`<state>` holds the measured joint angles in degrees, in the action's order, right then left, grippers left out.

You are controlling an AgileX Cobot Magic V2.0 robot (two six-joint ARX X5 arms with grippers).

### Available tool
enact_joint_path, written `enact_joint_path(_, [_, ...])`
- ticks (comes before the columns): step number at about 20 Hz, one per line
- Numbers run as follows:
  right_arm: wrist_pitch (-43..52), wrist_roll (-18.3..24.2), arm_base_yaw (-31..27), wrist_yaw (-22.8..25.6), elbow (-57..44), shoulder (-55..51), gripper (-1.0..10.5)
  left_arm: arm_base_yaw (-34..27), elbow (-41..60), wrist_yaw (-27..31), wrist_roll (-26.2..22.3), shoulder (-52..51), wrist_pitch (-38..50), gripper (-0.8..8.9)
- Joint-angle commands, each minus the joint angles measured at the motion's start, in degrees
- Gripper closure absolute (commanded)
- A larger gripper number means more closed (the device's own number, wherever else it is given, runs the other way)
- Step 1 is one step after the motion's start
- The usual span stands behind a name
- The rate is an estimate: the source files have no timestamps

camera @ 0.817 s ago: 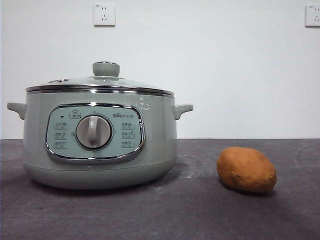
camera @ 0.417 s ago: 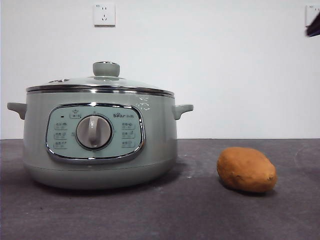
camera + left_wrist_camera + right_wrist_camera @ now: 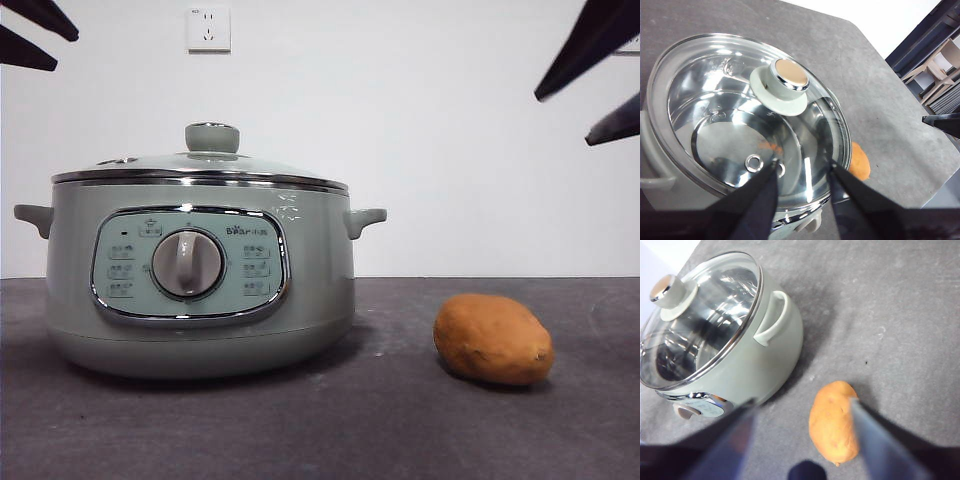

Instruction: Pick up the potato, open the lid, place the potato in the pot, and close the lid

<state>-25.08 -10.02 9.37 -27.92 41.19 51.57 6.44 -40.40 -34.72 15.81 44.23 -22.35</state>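
We record the table (image 3: 400, 430) first: a dark grey matte surface carrying both items, with a white wall (image 3: 430, 150) behind it and a socket plate (image 3: 208, 29) high on that wall.

The pot (image 3: 200, 280) stands on the left half of the front view, pale sage green, control panel and central dial facing the camera, one small handle out at each side.

The lid (image 3: 200, 172) sits closed on the pot, its steel rim seated all round; the pale-green knob stands upright at the centre (through the glass, in the left wrist view, we see the shiny steel interior).

The potato (image 3: 493, 339) lies on the table to the right of the pot, apart from it, resting on its long side.

Right gripper (image 3: 802, 407): high up and to the right of the potato, jaws partly open, no contact, nothing held.

Left gripper (image 3: 802, 172): above the lid's rim, short of the knob, jaws parted and empty.

In the front view both grippers appear only as dark tips at the top corners.
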Motion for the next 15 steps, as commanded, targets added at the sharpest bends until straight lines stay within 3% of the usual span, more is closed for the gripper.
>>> enact_joint_path(1, [0.31, 0.39, 0.87, 0.76, 0.55, 0.59, 3.8, -0.02, -0.63, -0.24, -0.81, -0.07, 0.44, 6.16])
enact_joint_path(11, [-4.55, 0.59, 19.96, 28.15, 9.70, 19.06, 3.8, -0.02, -1.36, -0.11, -0.81, -0.07, 1.31, 6.21])
enact_joint_path(15, [-2.01, 0.46, 21.53, 29.83, 10.10, 29.35, 3.8, 0.00, -1.36, -0.13, -0.81, -0.07, 1.25, 6.21])
